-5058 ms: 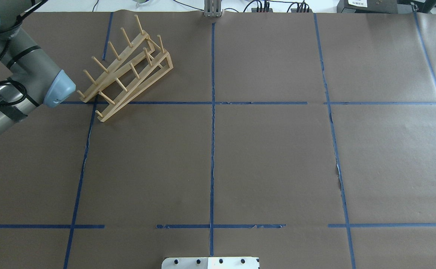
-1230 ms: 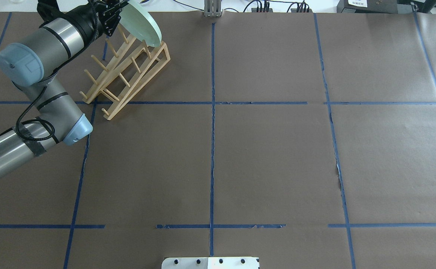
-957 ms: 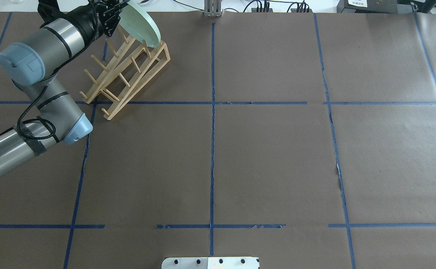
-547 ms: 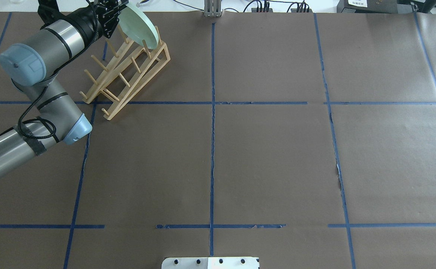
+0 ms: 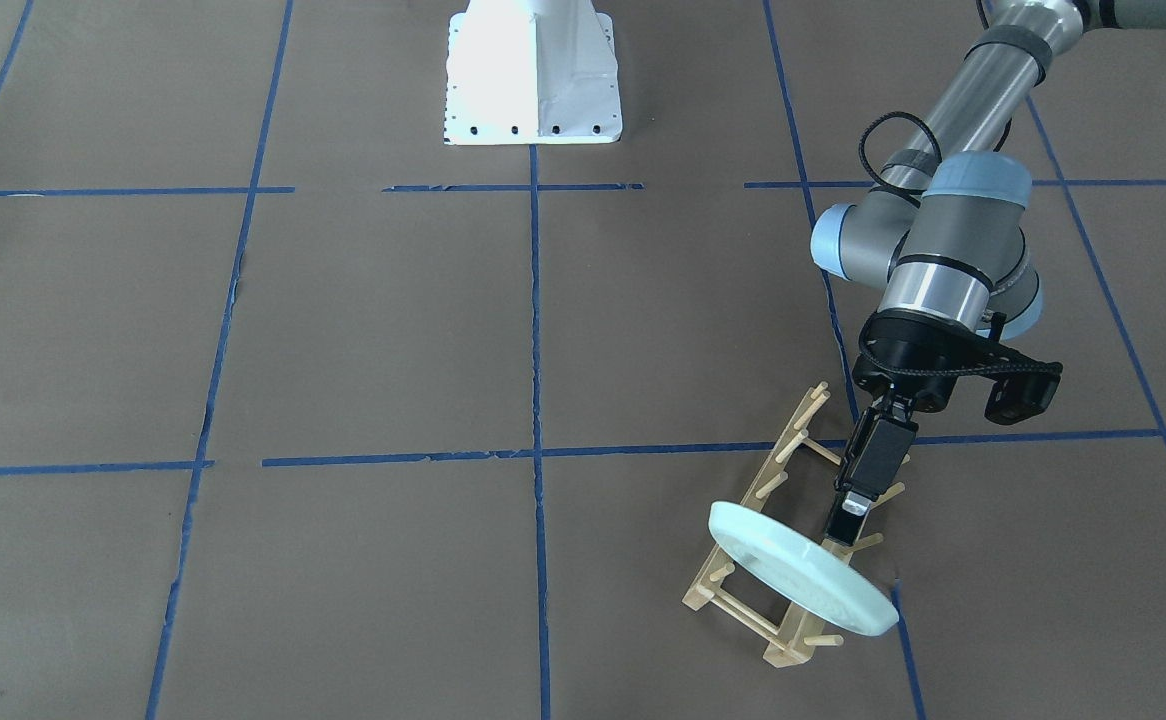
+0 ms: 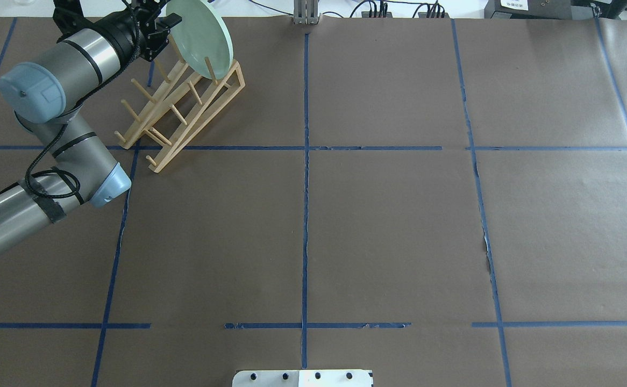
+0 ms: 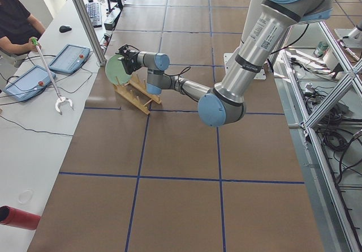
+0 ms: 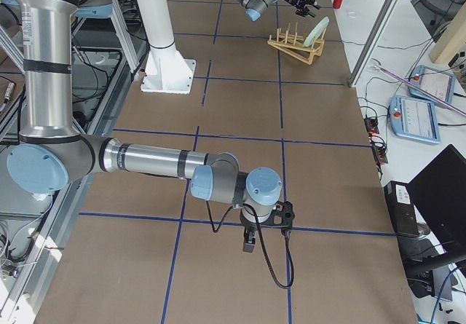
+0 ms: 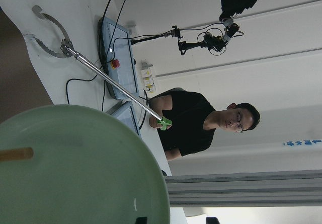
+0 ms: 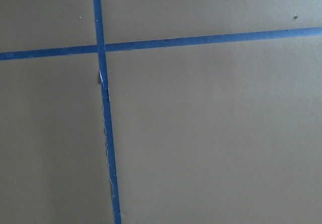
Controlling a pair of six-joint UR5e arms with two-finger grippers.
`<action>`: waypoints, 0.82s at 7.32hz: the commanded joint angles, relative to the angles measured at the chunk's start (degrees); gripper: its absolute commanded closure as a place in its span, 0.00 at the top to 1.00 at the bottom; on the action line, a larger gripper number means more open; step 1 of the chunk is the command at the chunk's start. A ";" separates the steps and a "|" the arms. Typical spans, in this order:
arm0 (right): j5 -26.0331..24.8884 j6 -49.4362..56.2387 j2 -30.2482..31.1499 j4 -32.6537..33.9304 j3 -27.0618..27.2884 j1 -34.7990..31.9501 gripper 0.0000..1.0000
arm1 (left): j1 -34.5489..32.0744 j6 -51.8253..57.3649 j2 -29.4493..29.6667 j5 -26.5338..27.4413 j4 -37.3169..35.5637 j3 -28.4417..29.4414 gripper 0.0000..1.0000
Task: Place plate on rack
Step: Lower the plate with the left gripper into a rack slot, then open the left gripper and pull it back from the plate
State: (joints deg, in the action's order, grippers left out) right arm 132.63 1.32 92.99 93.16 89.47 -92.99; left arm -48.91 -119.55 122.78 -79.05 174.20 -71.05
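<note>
The pale mint-green plate (image 6: pixel 201 35) stands on edge in the far end slot of the light wooden rack (image 6: pixel 179 107), leaning back against the pegs; one peg crosses in front of it. It also shows in the front-facing view (image 5: pixel 803 572) over the rack (image 5: pixel 789 448), and fills the lower left of the left wrist view (image 9: pixel 75 173). My left gripper (image 6: pixel 164 22) is at the plate's left rim, its jaws apart and no longer clamping it. My right gripper (image 8: pixel 248 245) hangs low over bare table far from the rack; I cannot tell whether it is open.
The rack sits at the table's far left corner, near the edge. Beyond that edge an operator (image 7: pixel 14 22) holds a grabber stick (image 7: pixel 48 73) beside tablets. The white robot base (image 5: pixel 531 70) is at the near middle. Blue tape lines grid the brown table.
The left arm brought the plate to the rack's far end. In the last half second the plate tipped back to lean on the pegs while the arm barely moved.
</note>
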 commanded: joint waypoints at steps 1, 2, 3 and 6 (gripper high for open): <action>0.00 0.00 0.00 0.00 0.00 0.00 1.00 | -0.75 0.37 0.00 -0.40 0.00 -0.14 1.00; 0.00 0.00 0.00 0.00 0.00 0.00 1.00 | -1.19 3.42 0.00 -1.54 0.00 -0.67 1.00; 0.00 -0.09 0.00 0.00 0.00 0.00 1.00 | -2.67 7.88 -0.26 -5.38 -0.09 -2.15 1.00; 0.00 -0.09 0.00 0.00 0.00 0.00 1.00 | -4.88 28.43 -7.87 -15.67 -17.17 -16.96 1.00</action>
State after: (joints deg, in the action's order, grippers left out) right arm 132.63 1.24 92.97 93.16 89.47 -92.99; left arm -53.01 -99.48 118.84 -91.04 163.98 -81.42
